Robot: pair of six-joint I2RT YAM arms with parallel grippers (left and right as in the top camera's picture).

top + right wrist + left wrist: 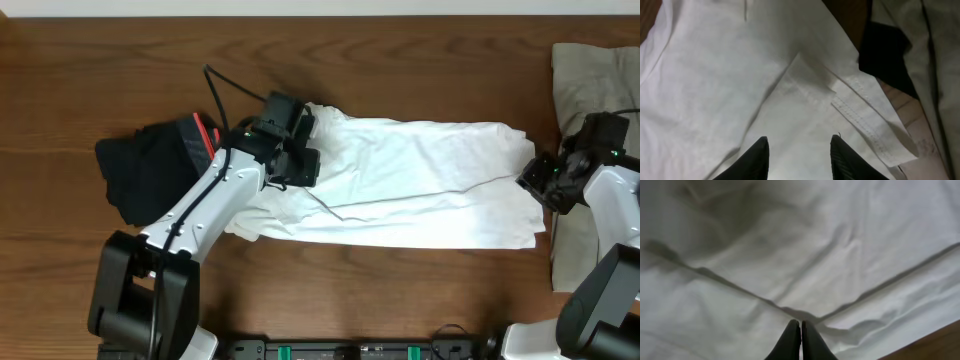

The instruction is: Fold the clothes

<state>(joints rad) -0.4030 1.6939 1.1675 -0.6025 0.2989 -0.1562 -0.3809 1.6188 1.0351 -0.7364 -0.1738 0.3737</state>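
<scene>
Left gripper sits at the bottom of its own wrist view, fingers pressed together. The creases run straight into the tips, but I read it as empty, above the white T-shirt. Shirt lies stretched across the middle of the table, long axis left to right. Layered edges suggest it's doubled over lengthwise; left end is rumpled. The shut gripper hovers near that left end, toward the far edge. Right gripper hovers over the right end with jaws spread, stitched hem just beside them, nothing clamped.

Handling, my guess: thin, light, limp fabric — no stiffness, will sag between grip points and slide easily on the wood. Best hold is at hems or corners, through both layers, one gripper per end so the fold line stays straight.

Count: three garments.
- One T-shirt.
- One pair of black shorts with a red-grey waistband, bunched near the left edge just beside the shirt's left end — contact hidden by the left arm.
- One khaki-grey garment along the right edge from the far right corner, partly under the right arm.

Also two arms, two grippers, one black cable at the left wrist.
</scene>
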